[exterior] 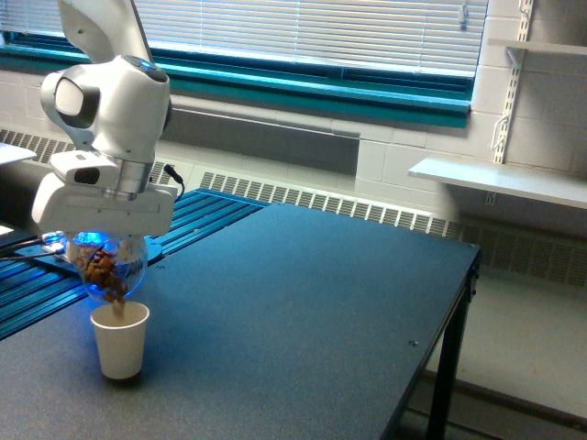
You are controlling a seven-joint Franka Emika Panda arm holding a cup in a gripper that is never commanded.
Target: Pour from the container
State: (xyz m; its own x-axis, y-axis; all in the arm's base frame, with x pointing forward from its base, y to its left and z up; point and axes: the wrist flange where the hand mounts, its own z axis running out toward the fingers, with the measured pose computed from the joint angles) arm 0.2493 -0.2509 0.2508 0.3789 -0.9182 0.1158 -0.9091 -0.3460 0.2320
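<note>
Pouring in progress: the gripper (105, 240) grips the tipped container (112, 270) directly above the paper cup (120, 339) at the table's (303, 312) near left; brown pieces spill downward, some remaining inside.

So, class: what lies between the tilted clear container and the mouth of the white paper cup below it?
In the exterior view, only brown pieces tipping from the clear container fill the short gap above the paper cup; nothing else lies between them.
</note>
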